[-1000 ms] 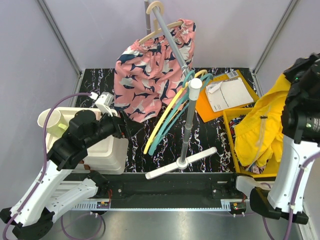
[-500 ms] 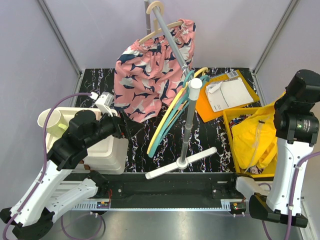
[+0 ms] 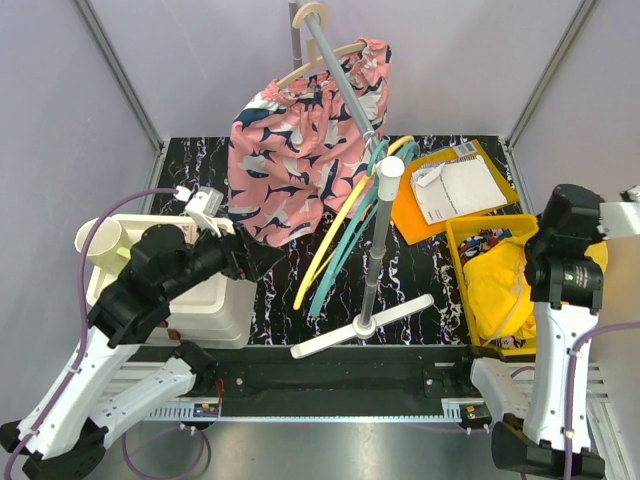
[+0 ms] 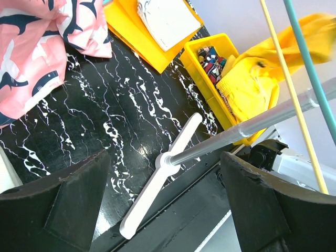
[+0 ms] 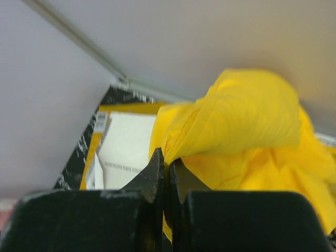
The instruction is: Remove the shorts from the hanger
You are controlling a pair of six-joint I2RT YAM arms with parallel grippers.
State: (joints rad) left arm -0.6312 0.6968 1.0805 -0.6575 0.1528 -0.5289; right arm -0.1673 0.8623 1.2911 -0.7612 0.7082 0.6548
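Clock centred on the rack's white cross base (image 3: 362,327), with 12 at the far wall.

- 10 o'clock: the left gripper (image 4: 165,157) is hovering with its jaws spread wide and nothing between them. Its wrist camera is looking across the base.
- 3 o'clock: the right gripper (image 5: 166,160) is pinching a fold of the yellow shorts (image 5: 247,126), jaws pressed together on the cloth. The rest of the pair is draping down into the yellow bin (image 4: 205,89).
- At the bin's far end, the multicolour print shorts (image 4: 211,56) are lying partly under the yellow cloth.
- 1 o'clock: an orange folder (image 3: 415,225) carrying white paper (image 3: 462,188) is lying just beyond the bin.
- 12 o'clock: the empty yellow and teal hangers (image 3: 343,215) are dangling beside the grey pole (image 3: 375,255).
- 11 o'clock, farthest: the pink shark-print shorts (image 3: 290,160) are hanging on a wooden hanger (image 3: 310,62).
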